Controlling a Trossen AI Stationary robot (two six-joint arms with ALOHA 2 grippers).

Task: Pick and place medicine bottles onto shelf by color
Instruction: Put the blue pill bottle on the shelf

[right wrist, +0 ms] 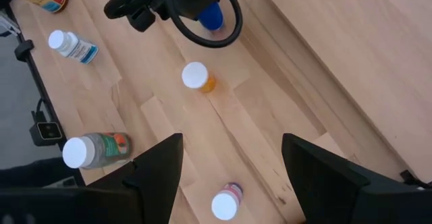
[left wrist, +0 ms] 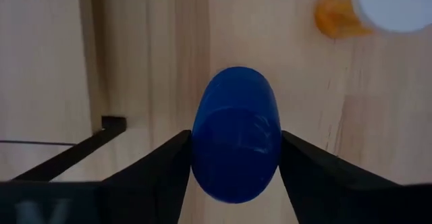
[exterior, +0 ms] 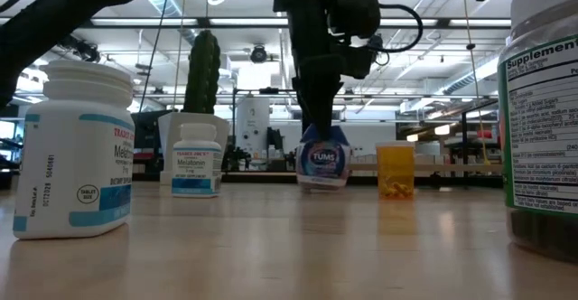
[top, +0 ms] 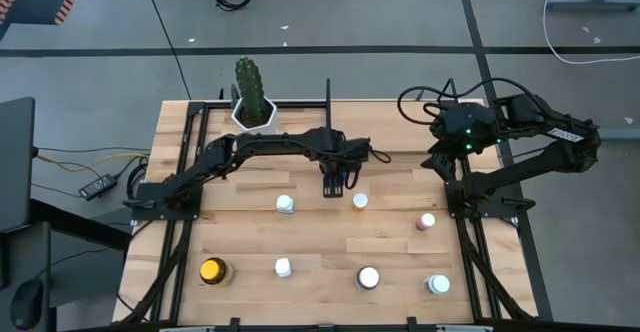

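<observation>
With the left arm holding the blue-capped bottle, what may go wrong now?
The left pincer grips the blue-capped Tums bottle only by its rounded cap, so it may slip or tilt.

The orange bottle stands close beside it; a sideways move might knock it over.

The right pincer waits open, apart from this.

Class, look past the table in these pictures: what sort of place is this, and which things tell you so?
Probably a robotics lab or workshop: a bare grey floor with cables trailing across it, long rows of ceiling strip lights over benches in the room behind, and two robot arms mounted at a wooden table.
</observation>
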